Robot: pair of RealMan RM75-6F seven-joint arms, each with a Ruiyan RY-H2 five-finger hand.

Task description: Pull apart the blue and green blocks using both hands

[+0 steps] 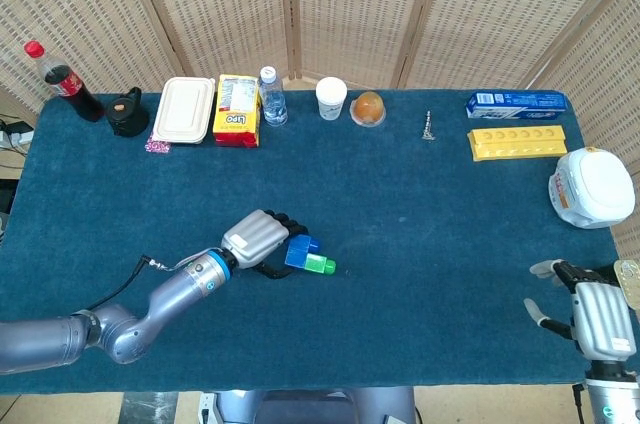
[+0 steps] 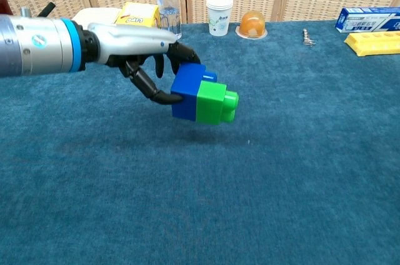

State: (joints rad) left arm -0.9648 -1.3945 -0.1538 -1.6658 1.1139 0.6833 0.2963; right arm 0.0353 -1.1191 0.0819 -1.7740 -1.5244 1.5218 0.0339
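We find the left hand [image 2: 140, 52] holding the joined blocks [image 2: 205, 97] above the table [image 1: 420, 234], left of centre. The right hand [image 1: 590, 314] sits at the near right edge, well apart. Along the far edge stand a bottle [image 1: 272, 96], cup [image 1: 331, 98] and boxes [image 1: 236, 110].
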